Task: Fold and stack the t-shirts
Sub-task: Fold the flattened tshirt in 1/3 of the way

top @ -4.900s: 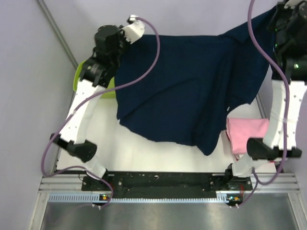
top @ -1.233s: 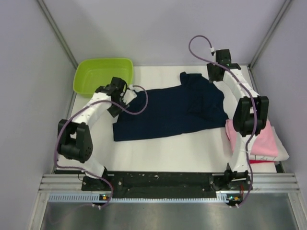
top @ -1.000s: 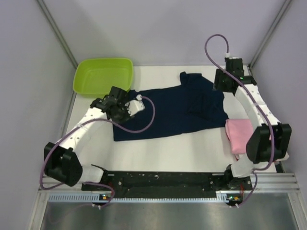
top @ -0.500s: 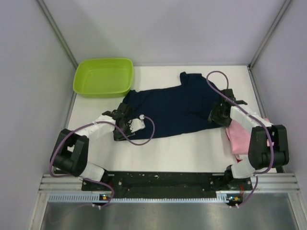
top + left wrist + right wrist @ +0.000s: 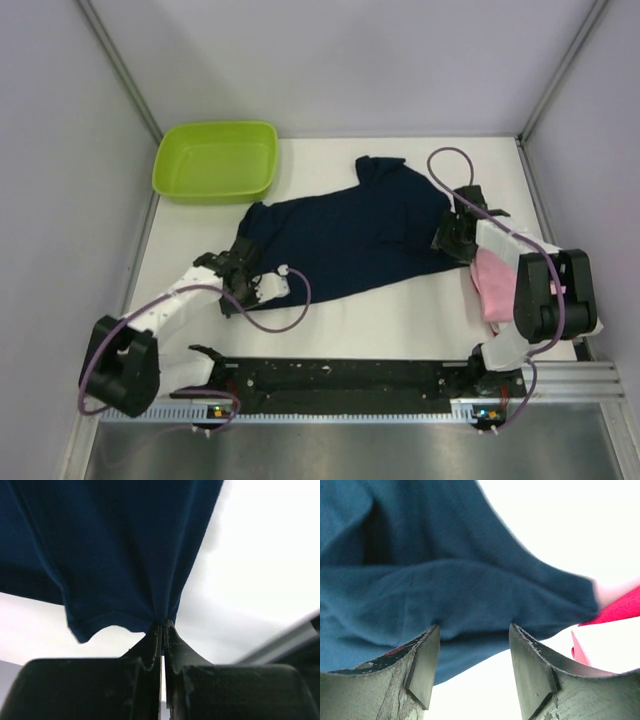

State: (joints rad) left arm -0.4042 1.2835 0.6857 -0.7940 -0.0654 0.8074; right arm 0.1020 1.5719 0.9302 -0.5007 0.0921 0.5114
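I'm seeing the left gripper pinching fully closed on a hem corner of the navy t-shirt, with cloth fanning out ahead of its tips. The right gripper is sitting with jaws apart, clamping nothing, and the shirt's far edge is lying just beyond it (pink folded shirt right beside that claw). The navy shirt is lying spread on the table between both claws.
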